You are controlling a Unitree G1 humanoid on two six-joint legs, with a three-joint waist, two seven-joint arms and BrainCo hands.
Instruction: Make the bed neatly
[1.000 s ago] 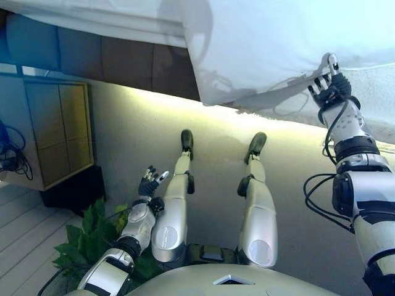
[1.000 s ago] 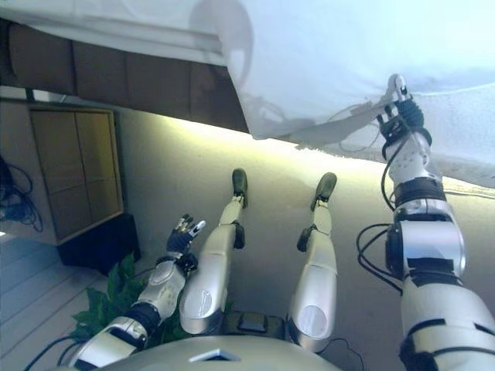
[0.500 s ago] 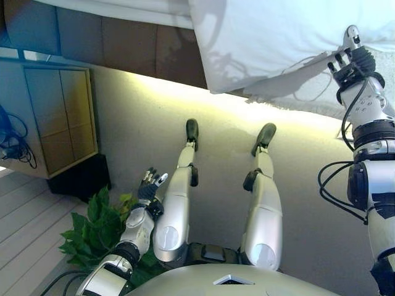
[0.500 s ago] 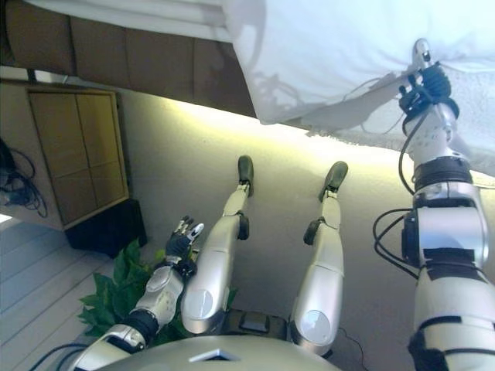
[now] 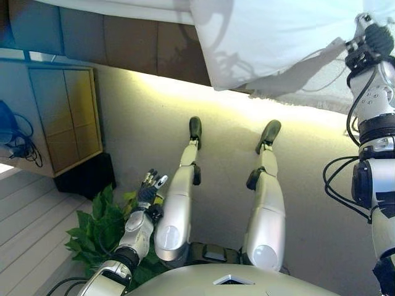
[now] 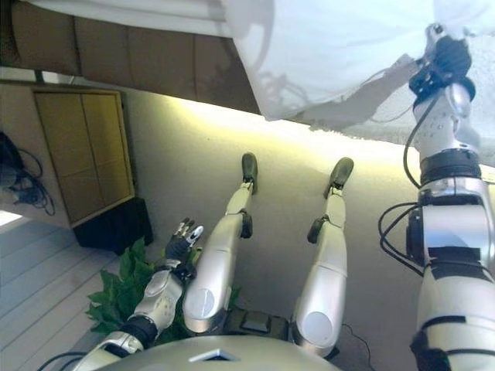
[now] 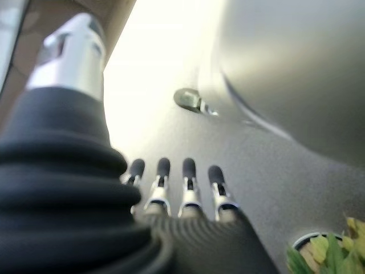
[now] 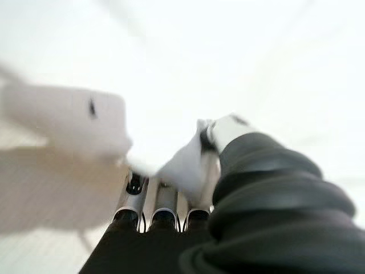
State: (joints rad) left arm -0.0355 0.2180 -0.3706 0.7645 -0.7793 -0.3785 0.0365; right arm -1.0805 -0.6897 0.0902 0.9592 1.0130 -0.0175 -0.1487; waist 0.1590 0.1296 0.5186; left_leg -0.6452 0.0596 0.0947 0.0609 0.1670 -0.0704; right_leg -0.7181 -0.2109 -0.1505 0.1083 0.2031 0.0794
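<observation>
A white bedcover [image 5: 278, 31] hangs over the edge of the bed, across the far side of the view. My right hand [image 5: 370, 43] is raised to its lower edge at the far right. In the right wrist view its thumb and fingers [image 8: 165, 205] are closing on a fold of the white cover [image 8: 182, 162]. A rougher white layer [image 5: 315, 95] shows under the cover's edge. My left hand [image 5: 150, 188] hangs low at the left, away from the bed, fingers [image 7: 171, 182] straight and empty.
The bed's dark brown base [image 5: 123, 43] runs along the far left. A wooden cabinet [image 5: 62, 123] stands at the left with cables beside it. A green potted plant [image 5: 99, 228] sits on the floor by my left hand. Grey carpet [image 5: 142, 117] lies before the bed.
My right hand has moved up and to the right along the bed's edge, and is now closing on the cover's edge. The view has shifted a little. The left hand has stayed low.
</observation>
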